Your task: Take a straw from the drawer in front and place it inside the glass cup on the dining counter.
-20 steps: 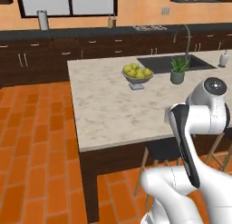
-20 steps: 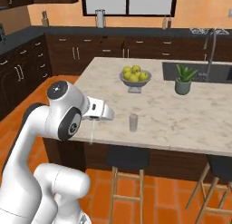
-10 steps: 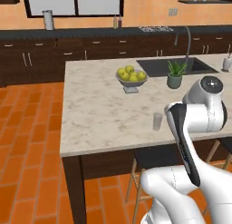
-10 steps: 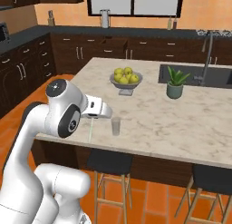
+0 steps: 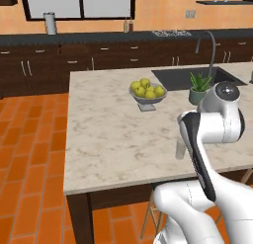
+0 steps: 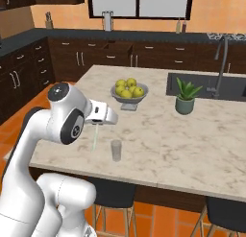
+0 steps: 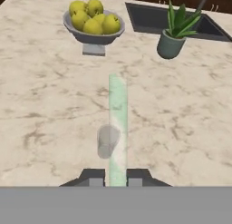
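Left base view: the dining counter (image 5: 113,139) is now closer than a second ago, because the base drives nearer; the arm hides only a small part of the glass cup (image 5: 180,148).

Right base view: the gripper (image 6: 103,117) holds the straw (image 6: 95,138) hanging just beside the cup (image 6: 116,150), not inside.

Hand view: the fingers (image 7: 94,177) pinch the straw (image 7: 118,128); it overlaps the faint cup (image 7: 107,141), so its alignment is unclear.

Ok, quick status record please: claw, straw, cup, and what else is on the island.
claw: shut on the straw
straw: held between the fingertips, above the counter, not yet in the cup
glass cup: upright on the dining counter, near its front edge, empty
fruit bowl: behind the cup, yellow fruit
plant pot: beside the sink
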Robot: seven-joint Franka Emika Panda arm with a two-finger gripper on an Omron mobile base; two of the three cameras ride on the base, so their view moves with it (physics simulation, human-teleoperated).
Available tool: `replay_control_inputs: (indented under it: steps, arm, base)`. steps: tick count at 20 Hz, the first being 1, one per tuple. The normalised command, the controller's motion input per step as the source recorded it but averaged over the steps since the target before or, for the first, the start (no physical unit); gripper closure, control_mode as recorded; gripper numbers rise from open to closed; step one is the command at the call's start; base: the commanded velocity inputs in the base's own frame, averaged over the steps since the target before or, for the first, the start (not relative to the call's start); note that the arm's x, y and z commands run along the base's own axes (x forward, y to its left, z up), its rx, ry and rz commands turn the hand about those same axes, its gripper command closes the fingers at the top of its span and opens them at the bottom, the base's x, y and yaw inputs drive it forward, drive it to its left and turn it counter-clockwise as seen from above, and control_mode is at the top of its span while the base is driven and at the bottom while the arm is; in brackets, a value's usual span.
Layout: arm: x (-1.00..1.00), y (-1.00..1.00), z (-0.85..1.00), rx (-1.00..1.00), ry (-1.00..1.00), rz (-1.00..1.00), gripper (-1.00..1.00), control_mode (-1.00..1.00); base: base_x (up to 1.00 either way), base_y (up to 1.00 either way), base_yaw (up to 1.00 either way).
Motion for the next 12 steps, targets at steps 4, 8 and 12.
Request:
replay_control_inputs:
  steps: [4,8,12]
  arm:
    - [-0.03,-0.14,0.3,0.14,-0.11,0.12,1.0,-1.0]
    - [-0.06,-0.44,0.34,0.22,-0.24,0.32,1.0,-1.0]
    - [0.0,-0.26,0.2,0.21,-0.22,0.4,1.0,-1.0]
  base:
    - [0.04,0.0,0.02]
    - [0.0,0.0,0.0]
    - [0.0,0.0,0.0]
